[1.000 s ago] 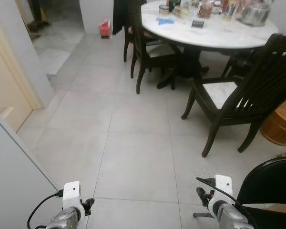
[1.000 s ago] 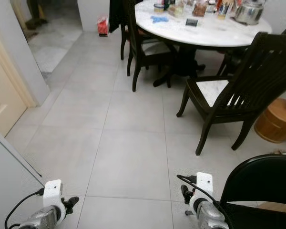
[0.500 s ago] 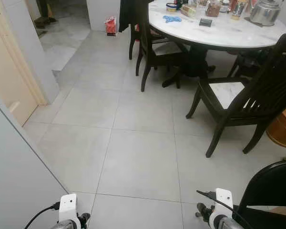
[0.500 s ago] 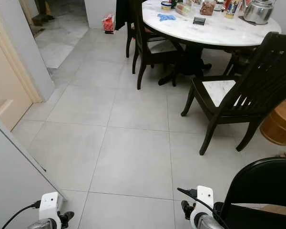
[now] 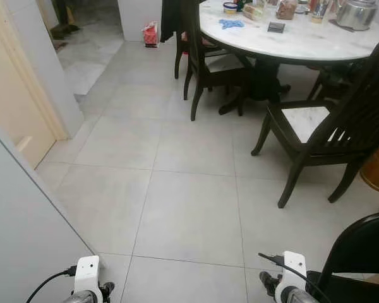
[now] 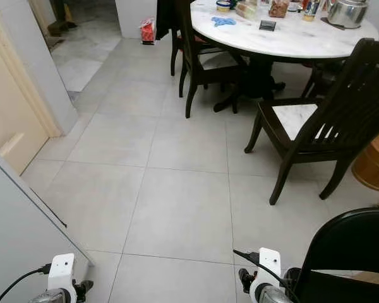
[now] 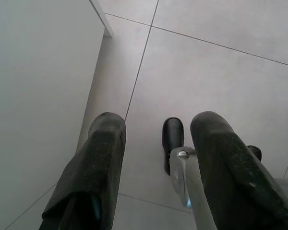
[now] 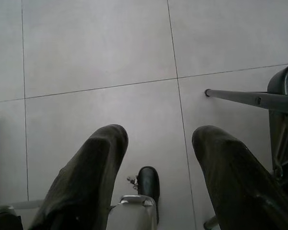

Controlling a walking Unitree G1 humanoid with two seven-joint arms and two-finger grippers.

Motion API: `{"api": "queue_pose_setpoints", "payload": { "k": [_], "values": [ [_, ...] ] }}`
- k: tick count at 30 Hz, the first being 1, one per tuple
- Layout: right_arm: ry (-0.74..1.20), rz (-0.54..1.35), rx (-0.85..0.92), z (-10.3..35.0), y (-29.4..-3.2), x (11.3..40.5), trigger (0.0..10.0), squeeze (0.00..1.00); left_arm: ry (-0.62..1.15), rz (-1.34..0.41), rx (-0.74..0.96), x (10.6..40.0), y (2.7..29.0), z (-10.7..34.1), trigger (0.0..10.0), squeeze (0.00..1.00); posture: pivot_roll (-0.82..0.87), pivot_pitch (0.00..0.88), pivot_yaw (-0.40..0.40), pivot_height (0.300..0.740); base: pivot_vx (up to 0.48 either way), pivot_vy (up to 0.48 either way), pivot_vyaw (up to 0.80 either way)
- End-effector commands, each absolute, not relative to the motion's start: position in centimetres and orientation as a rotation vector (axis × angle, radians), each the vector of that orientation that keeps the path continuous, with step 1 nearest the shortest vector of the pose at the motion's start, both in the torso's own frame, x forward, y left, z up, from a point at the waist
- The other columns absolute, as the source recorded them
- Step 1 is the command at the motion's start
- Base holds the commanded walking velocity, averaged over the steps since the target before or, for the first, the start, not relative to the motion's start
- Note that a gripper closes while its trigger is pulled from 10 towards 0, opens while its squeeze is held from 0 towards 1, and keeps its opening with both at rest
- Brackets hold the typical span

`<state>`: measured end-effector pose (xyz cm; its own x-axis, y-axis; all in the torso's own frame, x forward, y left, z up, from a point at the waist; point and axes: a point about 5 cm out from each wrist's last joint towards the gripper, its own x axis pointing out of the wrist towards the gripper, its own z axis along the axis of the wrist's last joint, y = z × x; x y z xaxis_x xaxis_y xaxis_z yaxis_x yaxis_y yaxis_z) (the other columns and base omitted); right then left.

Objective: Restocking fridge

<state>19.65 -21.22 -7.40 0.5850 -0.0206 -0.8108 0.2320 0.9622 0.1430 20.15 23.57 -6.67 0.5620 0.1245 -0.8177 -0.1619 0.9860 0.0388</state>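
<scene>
**Fridge door at left, both claws empty**

Nothing among the furniture has shifted; only the view has been swung slightly, with the table [image 5: 290, 38] now cut higher. Left gripper [image 7: 156, 143] is held low beside the white fridge door [image 5: 19, 227], fingers spread, nothing gripped. Right gripper [image 8: 158, 148] is likewise spread and empty over floor tiles [image 5: 189, 214], near a black chair [image 6: 347, 252].

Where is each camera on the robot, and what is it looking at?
Left eye view: on the head, looking down at the tiled floor, round table and dark chairs; both wrists show at the bottom.
Right eye view: same scene, beside it.
Left wrist view: along the open left end effector at floor and a white panel.
Right wrist view: along the open right end effector at floor, beside a black chair.
</scene>
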Motion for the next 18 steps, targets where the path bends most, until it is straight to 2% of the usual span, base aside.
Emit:
{"api": "queue_pose_setpoints", "payload": {
  "k": [1, 14, 18],
  "values": [
    [0.944, -0.163, 0.26, -7.52, -21.1, 19.49, 10.0, 0.0, 0.968, 0.171, -0.033, 19.95, 23.76, -6.73, 10.0, 0.0, -0.03, 0.0, 0.0, 0.74, 0.0, 0.0, 0.0],
    [0.936, -0.137, 0.223, -7.42, -21.33, 19.55, 10.0, 0.0, 0.974, 0.179, -0.04, 19.82, 23.62, -6.85, 10.0, 0.0, -0.03, 0.0, -0.012, 0.74, 0.0, 0.0, 0.0],
    [0.94, -0.135, 0.212, -7.44, -21.37, 19.49, 10.0, 0.0, 0.976, 0.178, -0.037, 19.77, 23.61, -6.88, 10.0, 0.0, -0.03, 0.0, -0.011, 0.74, 0.0, 0.0, 0.63]
  ]
}}
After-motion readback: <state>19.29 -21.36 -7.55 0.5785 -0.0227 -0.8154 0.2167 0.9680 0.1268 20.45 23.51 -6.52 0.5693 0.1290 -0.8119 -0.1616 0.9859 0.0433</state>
